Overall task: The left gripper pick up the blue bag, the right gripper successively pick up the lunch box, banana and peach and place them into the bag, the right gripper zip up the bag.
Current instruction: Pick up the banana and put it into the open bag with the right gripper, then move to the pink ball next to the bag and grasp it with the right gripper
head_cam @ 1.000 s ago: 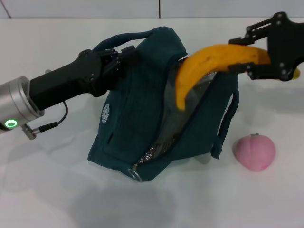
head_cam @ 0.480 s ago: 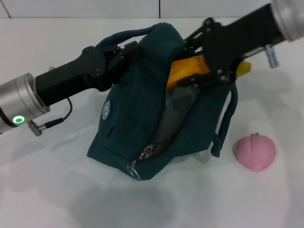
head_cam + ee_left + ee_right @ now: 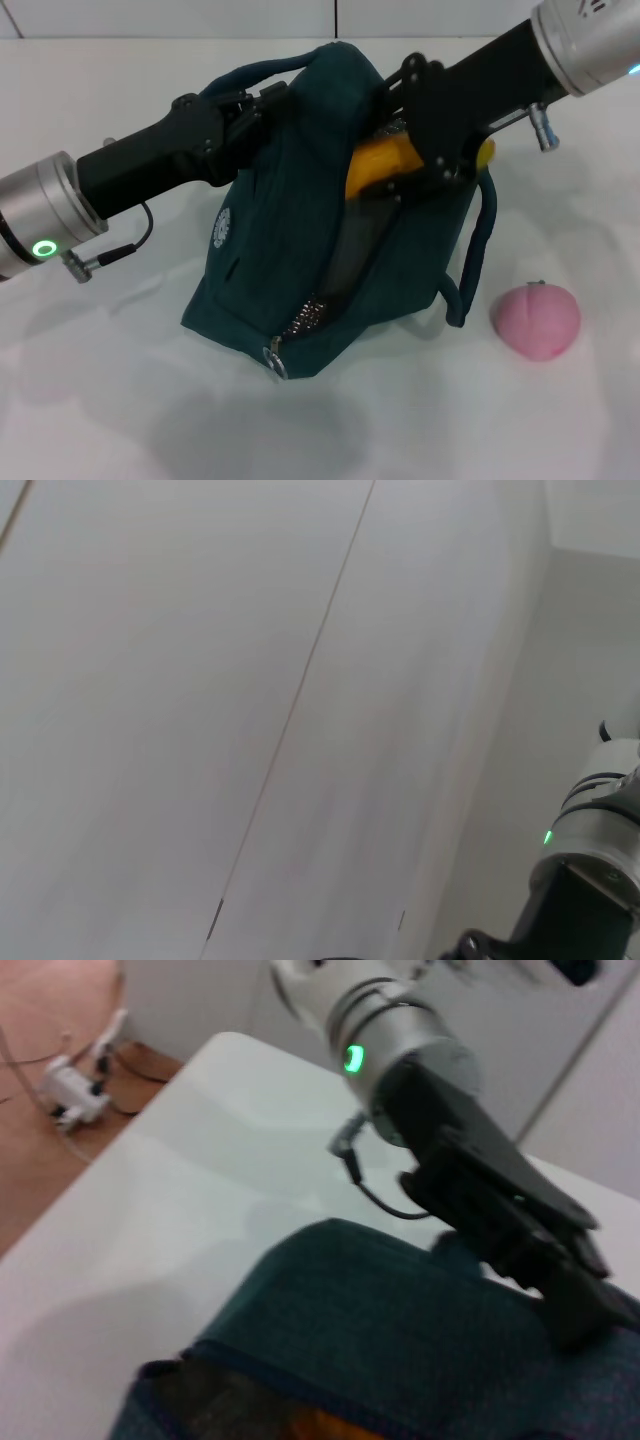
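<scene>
The blue bag stands on the counter, its mouth held up by the left gripper, jaws pinching the bag's top edge. The right gripper reaches into that mouth, jaws opening around the banana, which sits half inside. One peach waits on the counter just beside the bag. No lunch box is visible, presumably already packed. Peach and zipping remain.

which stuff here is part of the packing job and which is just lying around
Part of the job:
- blue bag, held up at its top by the left gripper
- banana, going into the bag's mouth from the right gripper
- peach, lying on the table beside the bag

Just lying about:
- nothing else besides the white table
</scene>
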{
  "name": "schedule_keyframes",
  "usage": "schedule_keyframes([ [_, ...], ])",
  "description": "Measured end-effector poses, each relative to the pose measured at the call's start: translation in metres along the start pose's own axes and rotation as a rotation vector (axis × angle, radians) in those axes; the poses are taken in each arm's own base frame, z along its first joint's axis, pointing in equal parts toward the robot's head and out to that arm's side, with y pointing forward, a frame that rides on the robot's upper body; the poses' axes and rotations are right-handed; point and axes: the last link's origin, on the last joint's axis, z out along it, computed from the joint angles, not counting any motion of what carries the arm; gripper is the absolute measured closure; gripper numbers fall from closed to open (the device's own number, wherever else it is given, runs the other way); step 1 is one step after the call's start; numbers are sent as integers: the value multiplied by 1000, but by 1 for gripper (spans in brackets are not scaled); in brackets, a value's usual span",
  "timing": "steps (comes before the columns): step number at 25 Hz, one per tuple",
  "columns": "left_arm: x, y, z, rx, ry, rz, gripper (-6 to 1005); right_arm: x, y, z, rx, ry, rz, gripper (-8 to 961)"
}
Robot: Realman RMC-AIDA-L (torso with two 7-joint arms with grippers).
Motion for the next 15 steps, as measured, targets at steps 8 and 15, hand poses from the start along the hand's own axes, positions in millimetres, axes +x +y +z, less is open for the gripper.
schedule_keyframes([
  [8, 0, 0, -1, 4, 0, 0, 957, 7, -4, -11, 161, -78, 31, 205],
  [15, -1, -2, -2, 19, -5, -2, 959, 28, 10, -53, 378, -262, 109, 148],
])
